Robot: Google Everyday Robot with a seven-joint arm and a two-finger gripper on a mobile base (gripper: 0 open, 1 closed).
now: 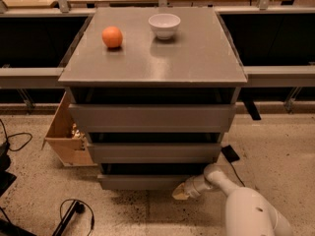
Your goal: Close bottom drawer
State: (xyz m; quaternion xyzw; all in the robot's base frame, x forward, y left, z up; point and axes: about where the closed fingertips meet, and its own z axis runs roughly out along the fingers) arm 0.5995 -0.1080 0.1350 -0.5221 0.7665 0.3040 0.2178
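The grey cabinet (pixel 153 63) has three drawers. The bottom drawer (pixel 140 182) is the lowest and narrowest; its flat grey front sticks out a little past the middle drawer front (pixel 152 152), with a dark gap above it. My gripper (pixel 180 192) is low near the floor at the right end of the bottom drawer's front, touching or almost touching it. My white arm (pixel 248 211) reaches in from the lower right.
An orange (pixel 112 36) and a white bowl (pixel 164 25) sit on the cabinet top. An open wooden box (pixel 66 131) stands on the floor left of the cabinet. Black cables (pixel 74 213) lie on the floor at lower left. Dark shelves flank the cabinet.
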